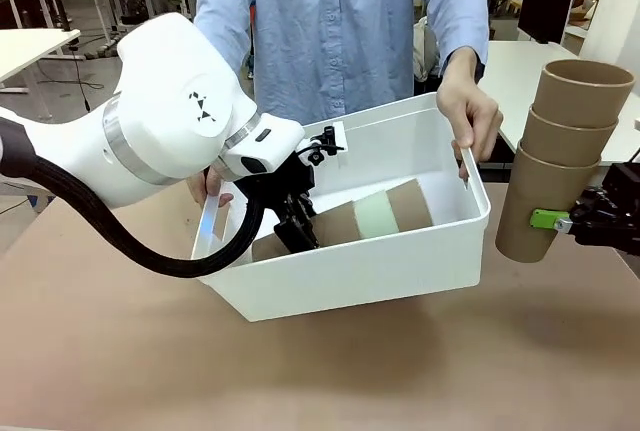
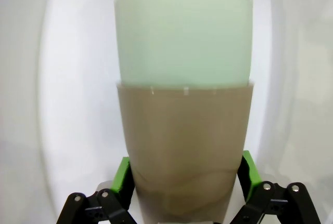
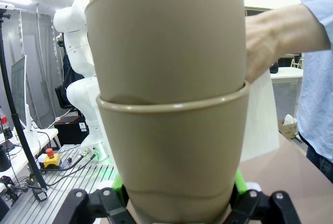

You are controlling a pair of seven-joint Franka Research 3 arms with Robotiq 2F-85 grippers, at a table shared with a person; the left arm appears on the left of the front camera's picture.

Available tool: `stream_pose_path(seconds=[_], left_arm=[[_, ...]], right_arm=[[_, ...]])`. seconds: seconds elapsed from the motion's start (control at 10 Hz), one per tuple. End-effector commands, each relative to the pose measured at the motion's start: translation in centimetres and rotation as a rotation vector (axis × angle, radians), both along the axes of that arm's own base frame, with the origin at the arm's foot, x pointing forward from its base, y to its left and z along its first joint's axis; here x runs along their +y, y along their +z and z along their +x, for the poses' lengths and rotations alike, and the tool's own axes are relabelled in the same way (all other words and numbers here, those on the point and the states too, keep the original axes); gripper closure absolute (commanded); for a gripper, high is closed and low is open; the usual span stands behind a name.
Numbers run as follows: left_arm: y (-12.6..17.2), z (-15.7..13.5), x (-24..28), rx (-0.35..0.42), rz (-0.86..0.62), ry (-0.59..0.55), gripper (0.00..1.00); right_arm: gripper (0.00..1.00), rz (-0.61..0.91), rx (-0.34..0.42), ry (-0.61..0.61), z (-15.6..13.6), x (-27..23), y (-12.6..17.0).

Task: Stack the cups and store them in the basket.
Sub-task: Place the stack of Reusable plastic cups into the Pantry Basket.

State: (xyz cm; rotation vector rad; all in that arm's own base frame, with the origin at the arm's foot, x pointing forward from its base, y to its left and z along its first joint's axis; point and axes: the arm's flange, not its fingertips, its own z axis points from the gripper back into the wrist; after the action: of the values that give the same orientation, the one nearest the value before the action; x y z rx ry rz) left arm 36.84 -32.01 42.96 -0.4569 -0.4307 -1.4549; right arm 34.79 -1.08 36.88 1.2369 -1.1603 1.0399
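Note:
A person tilts the white basket (image 1: 430,251) toward me, one hand (image 1: 470,111) on its right rim. Inside it lies a stack of cups (image 1: 370,217): tan, mint green, tan. My left gripper (image 1: 292,229) reaches into the basket and is shut on the tan cup (image 2: 182,151) at the stack's left end; the green cup (image 2: 182,42) sits beyond it. My right gripper (image 1: 560,219) at the right holds an upright stack of three tan cups (image 1: 560,156) in the air beside the basket, shut on the bottom cup (image 3: 171,151).
The brown table (image 1: 320,371) spreads in front of the basket. The person stands right behind the basket at the far edge. Desks and a monitor (image 1: 545,1) stand in the room behind.

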Motion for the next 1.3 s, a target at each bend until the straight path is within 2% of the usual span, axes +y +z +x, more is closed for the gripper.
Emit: stream_pose_path(seconds=[0.0, 0.3, 0.5, 0.7, 0.9, 1.2], left_arm=[[1.0, 0.1, 0.3, 0.007, -0.026, 0.008, 0.00], [4.3, -0.2, 2.4, 0.025, -0.047, 0.004, 0.00], [8.4, -0.3, 5.8, 0.022, -0.105, -0.009, 0.00], [13.2, -0.5, 11.6, 0.020, -0.226, -0.008, 0.00], [16.4, -1.0, 18.4, -0.015, -0.341, 0.004, 0.00], [17.8, -2.5, 29.9, -0.094, -0.444, 0.073, 0.00]], right_arm=[[0.13, 0.004, -0.003, -0.001, -0.1, 0.0, 0.5], [0.13, 0.004, -0.003, -0.001, -0.1, 0.0, 0.5], [0.13, 0.004, -0.003, -0.001, -0.1, 0.0, 0.5], [0.13, 0.004, -0.003, -0.001, -0.1, 0.0, 0.5], [0.13, 0.004, -0.003, -0.001, -0.1, 0.0, 0.5], [0.13, 0.004, -0.003, -0.001, -0.1, 0.0, 0.5]])
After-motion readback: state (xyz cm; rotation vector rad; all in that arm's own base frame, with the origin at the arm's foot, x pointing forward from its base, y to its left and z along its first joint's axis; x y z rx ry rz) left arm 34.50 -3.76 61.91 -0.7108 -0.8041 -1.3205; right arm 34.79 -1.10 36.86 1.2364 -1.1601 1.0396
